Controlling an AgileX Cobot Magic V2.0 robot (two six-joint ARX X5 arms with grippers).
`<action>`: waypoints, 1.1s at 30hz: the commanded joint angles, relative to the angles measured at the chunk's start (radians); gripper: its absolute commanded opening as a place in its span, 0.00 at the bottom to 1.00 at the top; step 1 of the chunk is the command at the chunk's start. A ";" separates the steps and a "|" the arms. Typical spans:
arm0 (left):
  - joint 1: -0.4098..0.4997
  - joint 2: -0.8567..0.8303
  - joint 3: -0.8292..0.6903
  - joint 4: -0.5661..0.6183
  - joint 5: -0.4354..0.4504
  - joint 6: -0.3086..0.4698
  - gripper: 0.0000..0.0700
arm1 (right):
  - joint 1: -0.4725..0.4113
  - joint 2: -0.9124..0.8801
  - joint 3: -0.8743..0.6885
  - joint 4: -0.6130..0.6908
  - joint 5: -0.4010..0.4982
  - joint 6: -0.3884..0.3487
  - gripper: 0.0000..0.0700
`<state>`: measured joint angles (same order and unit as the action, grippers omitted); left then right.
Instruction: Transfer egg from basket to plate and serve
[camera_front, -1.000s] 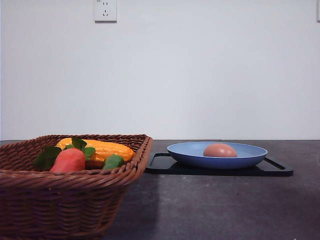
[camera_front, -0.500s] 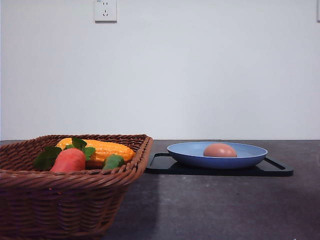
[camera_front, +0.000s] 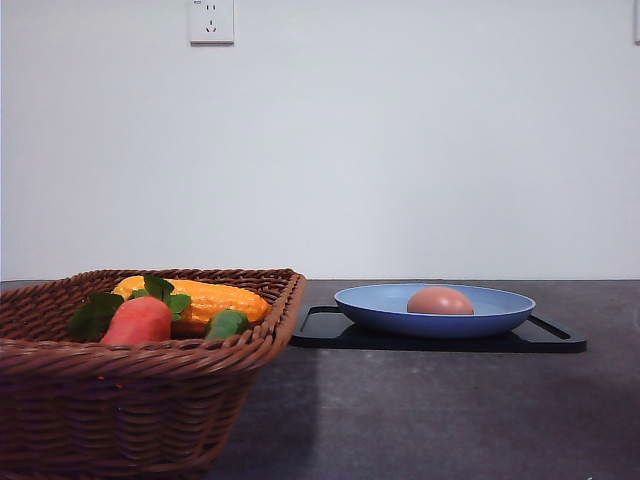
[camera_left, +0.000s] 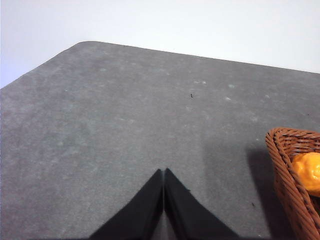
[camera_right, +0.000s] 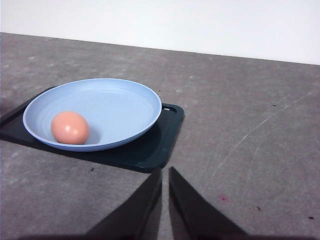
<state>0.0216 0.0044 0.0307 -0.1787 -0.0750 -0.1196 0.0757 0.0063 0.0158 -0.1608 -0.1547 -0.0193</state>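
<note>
- Right hand (camera_right: 165, 172): fingers nearly together, gripping nothing, hovering over the surface (camera_right: 250, 100) near the black tray (camera_right: 150, 150).
- Left hand (camera_left: 163, 172): fingers pressed together, empty, sitting beside the basket (camera_left: 290, 175).
- Egg (camera_front: 440, 300): lying in the blue plate (camera_front: 380, 300), pale pinkish-brown, smooth, whole.
- Progress: transfer appearing done; serving seemingly remaining.
- Basket contents: corn (camera_front: 215, 298), carrot-like vegetable (camera_front: 138, 321).
</note>
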 joint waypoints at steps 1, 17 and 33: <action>0.002 -0.002 -0.027 -0.006 0.003 -0.002 0.00 | 0.000 -0.003 -0.006 0.003 0.001 0.012 0.00; 0.002 -0.002 -0.027 -0.006 0.003 -0.002 0.00 | 0.000 -0.003 -0.006 0.003 0.002 0.012 0.00; 0.002 -0.002 -0.027 -0.007 0.003 -0.002 0.00 | 0.000 -0.003 -0.006 0.003 0.002 0.012 0.00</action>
<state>0.0216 0.0044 0.0307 -0.1787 -0.0750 -0.1196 0.0757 0.0063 0.0158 -0.1608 -0.1547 -0.0189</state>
